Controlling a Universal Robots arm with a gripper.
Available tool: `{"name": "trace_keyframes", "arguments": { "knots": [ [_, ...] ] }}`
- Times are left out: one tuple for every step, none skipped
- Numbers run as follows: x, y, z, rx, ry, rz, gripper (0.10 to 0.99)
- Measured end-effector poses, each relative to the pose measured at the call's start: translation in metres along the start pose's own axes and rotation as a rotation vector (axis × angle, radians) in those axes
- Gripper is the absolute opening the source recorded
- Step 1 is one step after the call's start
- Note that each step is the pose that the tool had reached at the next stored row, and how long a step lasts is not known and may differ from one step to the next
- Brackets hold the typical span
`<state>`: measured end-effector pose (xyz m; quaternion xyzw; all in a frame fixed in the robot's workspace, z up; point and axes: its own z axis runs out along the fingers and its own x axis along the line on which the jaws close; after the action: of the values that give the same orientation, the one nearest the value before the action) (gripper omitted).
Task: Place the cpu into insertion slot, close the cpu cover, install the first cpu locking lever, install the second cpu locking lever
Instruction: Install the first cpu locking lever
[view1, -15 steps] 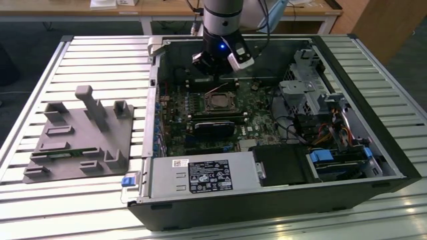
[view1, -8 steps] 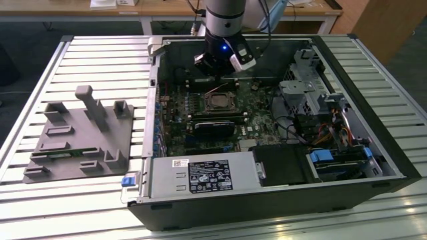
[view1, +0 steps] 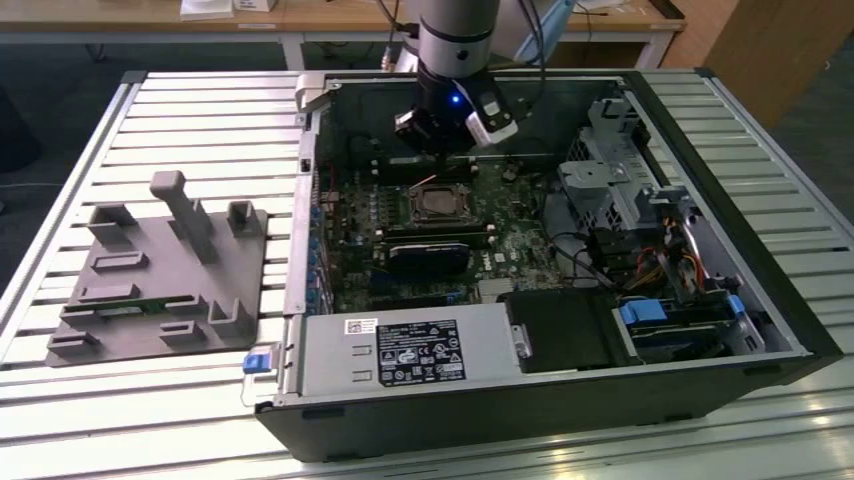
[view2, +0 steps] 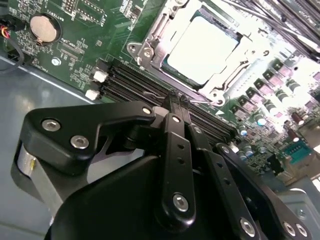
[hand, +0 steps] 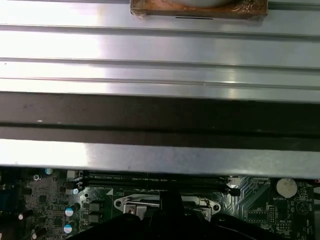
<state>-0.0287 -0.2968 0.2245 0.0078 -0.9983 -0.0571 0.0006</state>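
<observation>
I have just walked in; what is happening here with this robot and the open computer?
A grey robot arm reaches into an open black computer case on a slatted metal table. The small square silver-grey cpu already sits in the silver-rimmed square insertion slot of the green motherboard, and the thin silver cpu cover frame lies closed around it. The black gripper hangs over the long black memory slots beside it, jaws looking shut.

- Silver slatted metal table (view1: 200, 100) underneath
- Open black computer tower case (view1: 534, 415) lies sideways on it
- Grey plastic fixture plate (view1: 134, 285) sits flat beside it, exterior view's left
</observation>
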Motion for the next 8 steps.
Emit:
{"name": "trace_keyframes", "arguments": {
  "knots": [
    [-0.0010,0.0001,0.0005,0.000,0.0000,0.000,0.106],
    [-0.0022,0.0004,0.0009,0.000,0.0000,0.000,0.106],
    [-0.0034,0.0006,0.0013,0.000,0.0000,0.000,0.106],
    [-0.0046,0.0009,0.0018,0.000,-0.0001,0.000,0.106],
    [-0.0059,0.0011,0.0023,0.000,-0.0001,0.000,0.106],
    [-0.0070,0.0014,0.0027,0.000,0.0001,0.000,0.106],
    [-0.0080,0.0017,0.0033,0.000,0.0000,0.000,0.106],
    [-0.0089,0.0019,0.0040,0.000,0.0000,0.000,0.106]
  ]
}}
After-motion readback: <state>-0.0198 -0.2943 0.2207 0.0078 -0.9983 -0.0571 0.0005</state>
